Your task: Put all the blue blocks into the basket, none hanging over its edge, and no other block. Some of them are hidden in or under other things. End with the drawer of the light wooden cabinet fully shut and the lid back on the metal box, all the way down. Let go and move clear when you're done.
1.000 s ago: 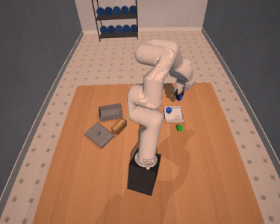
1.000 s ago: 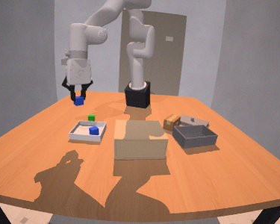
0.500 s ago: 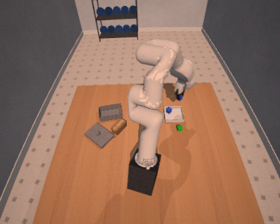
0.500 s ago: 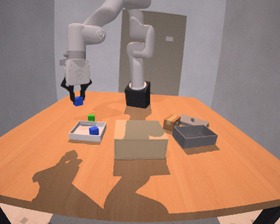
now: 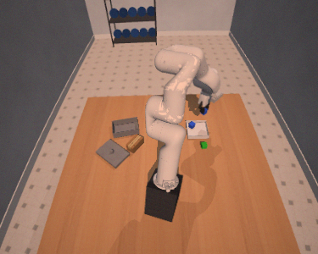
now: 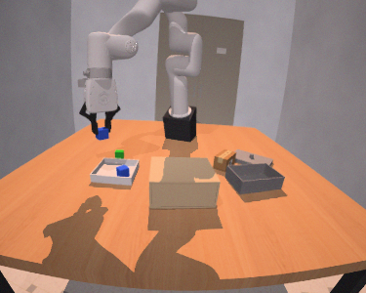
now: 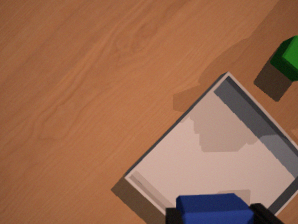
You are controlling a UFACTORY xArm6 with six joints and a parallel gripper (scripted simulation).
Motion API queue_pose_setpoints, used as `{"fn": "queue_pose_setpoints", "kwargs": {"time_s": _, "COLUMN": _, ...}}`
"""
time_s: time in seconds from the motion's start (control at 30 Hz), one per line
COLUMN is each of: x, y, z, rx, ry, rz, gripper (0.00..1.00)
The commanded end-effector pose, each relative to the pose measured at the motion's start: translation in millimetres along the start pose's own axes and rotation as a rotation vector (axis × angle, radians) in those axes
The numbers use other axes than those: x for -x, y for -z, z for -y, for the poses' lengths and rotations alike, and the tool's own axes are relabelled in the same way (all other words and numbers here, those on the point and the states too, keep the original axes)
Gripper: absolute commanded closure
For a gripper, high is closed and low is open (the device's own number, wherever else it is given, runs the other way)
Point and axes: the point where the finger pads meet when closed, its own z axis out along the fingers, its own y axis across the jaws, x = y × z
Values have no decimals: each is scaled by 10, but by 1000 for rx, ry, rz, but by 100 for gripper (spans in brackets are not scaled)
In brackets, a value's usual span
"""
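Observation:
My gripper (image 5: 204,108) (image 6: 101,131) (image 7: 218,215) is shut on a blue block (image 5: 204,112) (image 6: 102,134) (image 7: 215,209), held high in the air; in the wrist view it overlaps the basket's lower part. The white basket (image 5: 198,137) (image 6: 110,181) (image 7: 225,172) holds another blue block (image 5: 192,124) (image 6: 123,171). The light wooden cabinet (image 6: 183,193) is hidden by the arm in the top view; its drawer is not visible. The grey metal box (image 5: 126,134) (image 6: 256,185) stands uncovered. Its lid (image 5: 108,156) (image 6: 261,160) lies on the table.
A green block (image 5: 203,145) (image 6: 119,154) (image 7: 291,57) lies outside the basket, on the robot-base side. A small brown cardboard box (image 5: 135,143) (image 6: 224,160) stands between the lid and the metal box; its contents are hidden. The cabinet stands between basket and metal box.

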Motion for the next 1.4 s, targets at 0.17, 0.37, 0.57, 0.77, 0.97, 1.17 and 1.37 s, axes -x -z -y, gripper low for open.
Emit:
{"fn": "queue_pose_setpoints", "kwargs": {"time_s": 0.17, "x": 5, "y": -45, "z": 15, "rx": -4, "ry": 0, "rz": 1, "gripper": 100}}
{"fn": "queue_pose_setpoints", "kwargs": {"time_s": 0.37, "x": 5, "y": -118, "z": 16, "rx": -4, "ry": 0, "rz": 1, "gripper": 100}}
{"fn": "queue_pose_setpoints", "kwargs": {"time_s": 0.57, "x": 5, "y": -212, "z": 16, "rx": -4, "ry": 0, "rz": 1, "gripper": 100}}
{"fn": "queue_pose_setpoints", "kwargs": {"time_s": 0.77, "x": 5, "y": -285, "z": 17, "rx": -4, "ry": 0, "rz": 1, "gripper": 100}}
{"fn": "queue_pose_setpoints", "kwargs": {"time_s": 0.97, "x": 5, "y": -404, "z": 17, "rx": -4, "ry": 0, "rz": 1, "gripper": 100}}
{"fn": "queue_pose_setpoints", "kwargs": {"time_s": 1.17, "x": 5, "y": -531, "z": 18, "rx": -4, "ry": 0, "rz": 1, "gripper": 100}}
{"fn": "queue_pose_setpoints", "kwargs": {"time_s": 1.37, "x": 5, "y": -616, "z": 19, "rx": -4, "ry": 0, "rz": 1, "gripper": 100}}
